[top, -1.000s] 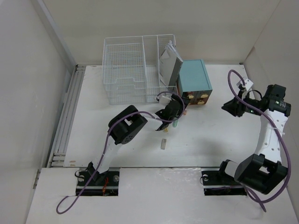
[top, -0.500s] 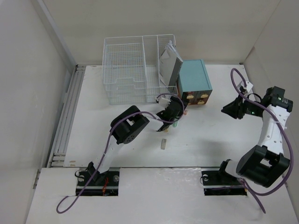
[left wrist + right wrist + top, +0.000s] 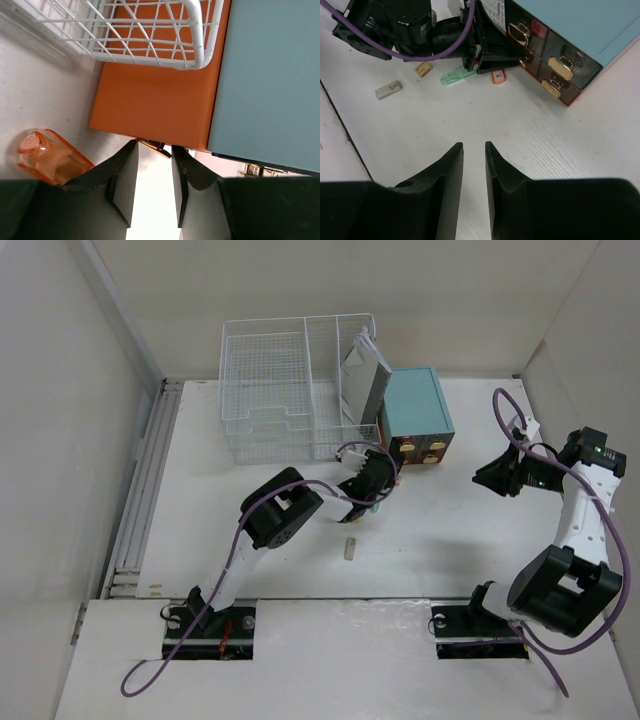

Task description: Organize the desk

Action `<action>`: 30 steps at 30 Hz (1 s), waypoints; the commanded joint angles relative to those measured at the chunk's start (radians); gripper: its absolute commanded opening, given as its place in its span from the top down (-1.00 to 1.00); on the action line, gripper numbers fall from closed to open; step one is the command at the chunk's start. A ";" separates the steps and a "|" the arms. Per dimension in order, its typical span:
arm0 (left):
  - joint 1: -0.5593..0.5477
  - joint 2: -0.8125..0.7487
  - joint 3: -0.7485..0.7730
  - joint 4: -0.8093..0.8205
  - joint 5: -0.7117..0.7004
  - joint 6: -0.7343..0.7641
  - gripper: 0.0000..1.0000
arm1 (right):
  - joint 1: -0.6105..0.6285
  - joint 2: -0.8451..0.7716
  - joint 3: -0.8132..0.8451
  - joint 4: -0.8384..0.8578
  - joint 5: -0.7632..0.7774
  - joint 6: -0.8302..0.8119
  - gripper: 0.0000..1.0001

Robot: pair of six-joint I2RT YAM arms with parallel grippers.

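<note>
The desk (image 3: 450,540) is a broad white tabletop. At its back stands a teal drawer box (image 3: 415,405) with dark orange drawer fronts (image 3: 155,100) and brass handles (image 3: 560,65). My left gripper (image 3: 377,478) is at the box's lower left drawer; in the left wrist view the jaws stand narrow, with a brass handle (image 3: 155,146) spanning the gap between the tips. My right gripper (image 3: 474,145) hovers over bare desk to the right of the box, open by a narrow gap and holding nothing.
A white wire basket (image 3: 290,390) stands left of the box, with a grey booklet (image 3: 362,375) leaning in it. Small loose things lie near the left gripper: an eraser (image 3: 388,90), a tan piece (image 3: 423,69), a clear green piece (image 3: 456,76) and an orange clear piece (image 3: 50,155).
The left jaws have narrowed around the drawer handle. The right arm has shifted slightly, its gripper staying over the desk.
</note>
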 commanded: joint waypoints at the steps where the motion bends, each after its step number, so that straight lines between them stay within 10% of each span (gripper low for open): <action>1: -0.004 0.005 -0.007 0.005 -0.041 0.009 0.73 | -0.005 -0.025 0.023 -0.048 -0.052 -0.044 0.40; 30: -0.266 -0.217 -0.461 0.220 -0.127 -0.166 0.78 | -0.015 -0.074 0.023 -0.048 -0.061 -0.035 0.40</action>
